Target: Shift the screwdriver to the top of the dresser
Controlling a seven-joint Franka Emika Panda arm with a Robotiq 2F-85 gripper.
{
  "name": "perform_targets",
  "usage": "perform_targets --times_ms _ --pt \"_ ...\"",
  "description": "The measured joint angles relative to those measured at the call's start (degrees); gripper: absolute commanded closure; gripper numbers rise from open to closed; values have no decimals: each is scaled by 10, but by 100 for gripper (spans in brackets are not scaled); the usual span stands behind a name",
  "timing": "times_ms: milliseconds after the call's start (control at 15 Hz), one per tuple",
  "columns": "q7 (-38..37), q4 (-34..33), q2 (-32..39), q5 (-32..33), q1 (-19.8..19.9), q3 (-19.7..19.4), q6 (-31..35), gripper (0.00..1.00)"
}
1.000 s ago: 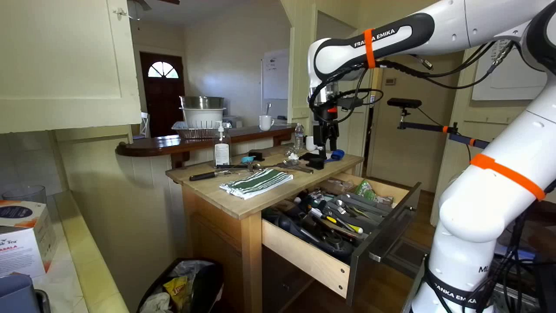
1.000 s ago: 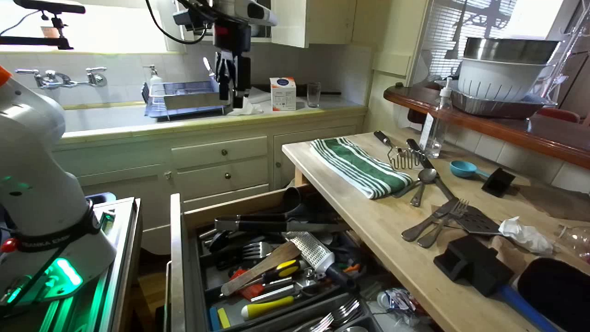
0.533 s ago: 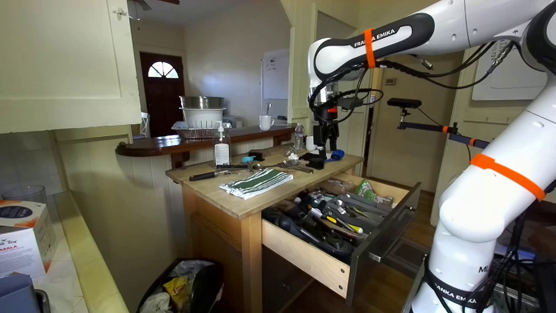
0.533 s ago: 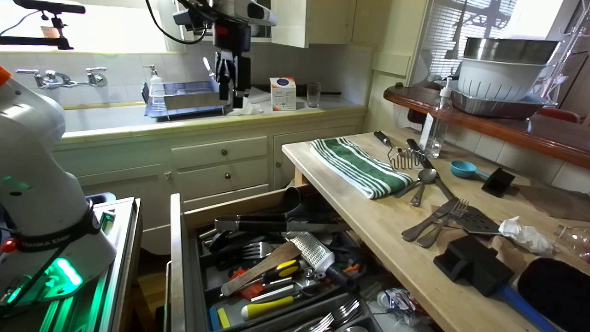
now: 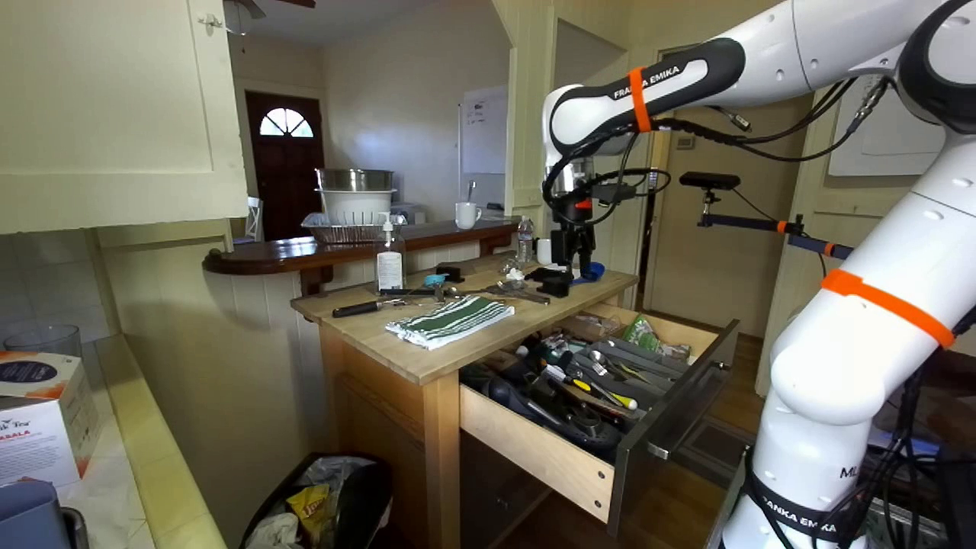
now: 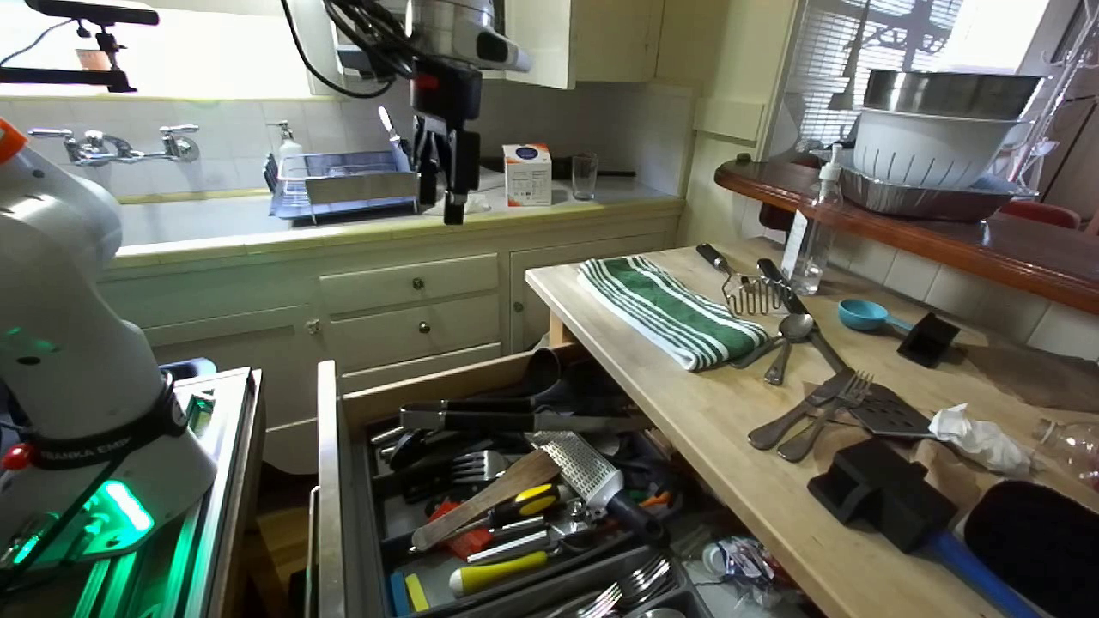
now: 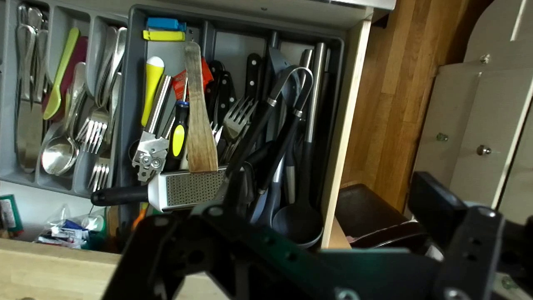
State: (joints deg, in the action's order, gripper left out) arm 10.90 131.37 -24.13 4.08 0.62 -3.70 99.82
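Observation:
The screwdriver, with a black and yellow handle and a blue collar, lies in the dresser's open drawer, partly under a wooden spatula. In an exterior view its handle shows between the spatula and the grater. The dresser's light wood top shows in both exterior views. My gripper is open and empty; its fingers stand wide apart in the wrist view. It hangs well above the drawer, fingers down, in both exterior views.
The drawer also holds a grater, black tongs, a can opener and a yellow-handled tool. A striped towel, cutlery, a spatula and black blocks lie on the dresser top. A soap bottle stands at its back.
My gripper has come down a little and shifted slightly right in an exterior view, with a slight turn, all within the last half second. The drawer's contents have not moved.

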Motion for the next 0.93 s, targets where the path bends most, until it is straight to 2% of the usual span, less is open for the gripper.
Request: perform_targets --times_ms 733,933 --pt "104 82 158 14 62 -83 247 0" --pt "106 100 194 73 95 -100 323 0"
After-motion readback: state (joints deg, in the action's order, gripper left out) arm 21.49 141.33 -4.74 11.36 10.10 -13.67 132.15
